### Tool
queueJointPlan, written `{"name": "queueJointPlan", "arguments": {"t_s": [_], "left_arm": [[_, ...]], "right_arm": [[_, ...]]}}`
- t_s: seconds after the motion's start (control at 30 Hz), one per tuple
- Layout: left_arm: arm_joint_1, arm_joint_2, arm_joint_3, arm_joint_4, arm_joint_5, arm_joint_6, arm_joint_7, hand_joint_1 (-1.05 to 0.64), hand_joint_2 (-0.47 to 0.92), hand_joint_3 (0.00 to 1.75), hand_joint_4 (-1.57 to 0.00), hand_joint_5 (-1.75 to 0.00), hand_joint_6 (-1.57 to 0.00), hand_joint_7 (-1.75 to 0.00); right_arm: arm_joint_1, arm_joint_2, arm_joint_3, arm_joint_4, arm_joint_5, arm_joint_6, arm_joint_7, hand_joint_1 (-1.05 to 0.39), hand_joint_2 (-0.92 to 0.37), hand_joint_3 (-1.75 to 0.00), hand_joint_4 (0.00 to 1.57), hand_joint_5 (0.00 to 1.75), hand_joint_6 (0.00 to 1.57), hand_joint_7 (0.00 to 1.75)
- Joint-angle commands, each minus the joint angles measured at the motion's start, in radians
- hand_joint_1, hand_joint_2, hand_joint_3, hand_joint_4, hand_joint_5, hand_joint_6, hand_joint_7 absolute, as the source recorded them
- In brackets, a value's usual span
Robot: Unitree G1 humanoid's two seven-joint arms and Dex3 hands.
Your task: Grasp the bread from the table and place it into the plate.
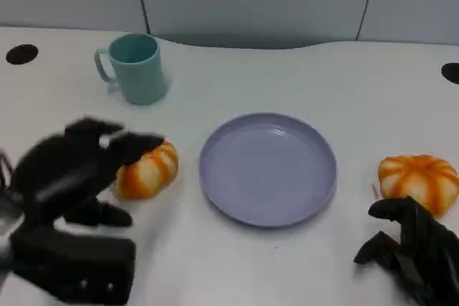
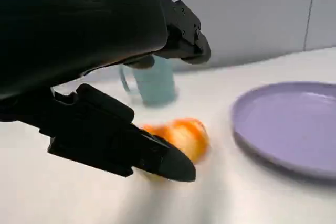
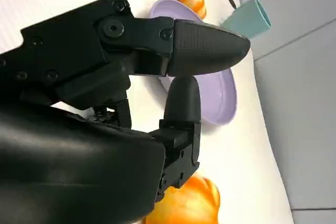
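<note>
Left hand [image 1: 75, 170] open, fingers spread over the orange-striped round bread bun [image 1: 148, 170], not gripping yet. Bun looks light, soft; take it across its sides. Right hand [image 1: 416, 249] nearly closed, holding nothing.

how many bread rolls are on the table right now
2. One bread roll lies left of the plate, at the left hand; the other roll lies right of the plate, beside the right hand.

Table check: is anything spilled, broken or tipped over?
Nothing stands out. The teal mug stands upright, the purple plate lies flat and bare, and both orange breads sit whole on the white table.
</note>
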Motion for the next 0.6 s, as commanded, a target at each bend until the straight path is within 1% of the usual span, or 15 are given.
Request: {"name": "queueJointPlan", "arguments": {"t_s": [0.03, 0.07, 0.13, 0.2, 0.27, 0.33, 0.47, 0.6], "left_arm": [[-0.037, 0.047, -0.078, -0.013, 0.02, 0.078, -0.016, -0.61, 0.7, 0.0, 0.0, 0.0, -0.13, 0.0], [-0.086, 0.046, -0.116, 0.041, 0.044, 0.102, -0.017, -0.6, 0.7, 0.0, 0.0, 0.0, -0.13, 0.0], [-0.151, 0.048, -0.171, 0.112, 0.071, 0.137, -0.014, -0.54, 0.68, 0.0, 0.0, 0.0, -0.09, 0.0], [-0.17, 0.057, -0.197, 0.133, 0.07, 0.154, -0.005, -0.53, 0.68, 0.0, 0.0, 0.0, -0.08, 0.0], [-0.282, 0.037, -0.262, 0.315, 0.091, 0.16, 0.035, -0.54, 0.68, 0.0, 0.0, 0.0, -0.09, -0.01], [-0.36, 0.024, -0.309, 0.448, 0.09, 0.162, 0.056, -0.52, 0.7, 0.01, 0.0, 0.0, -0.09, -0.01], [-0.446, 0.005, -0.375, 0.607, 0.068, 0.172, 0.072, -0.54, 0.7, 0.01, 0.0, 0.0, -0.08, 0.0], [-0.534, -0.04, -0.436, 0.779, 0.047, 0.204, 0.058, -0.57, 0.71, 0.01, 0.0, 0.0, -0.1, -0.01]], "right_arm": [[0.001, -0.006, -0.007, -0.008, 0.001, 0.0, -0.013, -0.36, -0.92, -0.62, 0.48, 1.75, 0.27, 1.62], [-0.002, -0.005, -0.007, -0.002, 0.001, -0.006, -0.011, -0.36, -0.92, -0.62, 0.48, 1.75, 0.27, 1.61], [-0.005, -0.004, -0.007, 0.005, 0.0, -0.014, -0.007, -0.36, -0.92, -0.62, 0.49, 1.75, 0.29, 1.61], [-0.006, -0.004, -0.006, 0.007, 0.0, -0.016, -0.007, -0.36, -0.92, -0.62, 0.5, 1.75, 0.3, 1.6], [-0.004, -0.004, -0.004, 0.012, 0.0, -0.028, 0.004, -0.37, -0.92, -0.61, 0.49, 1.75, 0.3, 1.6], [-0.003, -0.004, -0.003, 0.016, 0.002, -0.037, 0.011, -0.37, -0.92, -0.61, 0.49, 1.75, 0.3, 1.6], [0.001, 0.0, -0.001, 0.007, -0.001, -0.035, 0.004, -0.37, -0.92, -0.61, 0.49, 1.75, 0.31, 1.6], [0.009, 0.002, 0.001, -0.01, -0.006, -0.03, -0.01, -0.37, -0.92, -0.61, 0.5, 1.75, 0.32, 1.6]]}}
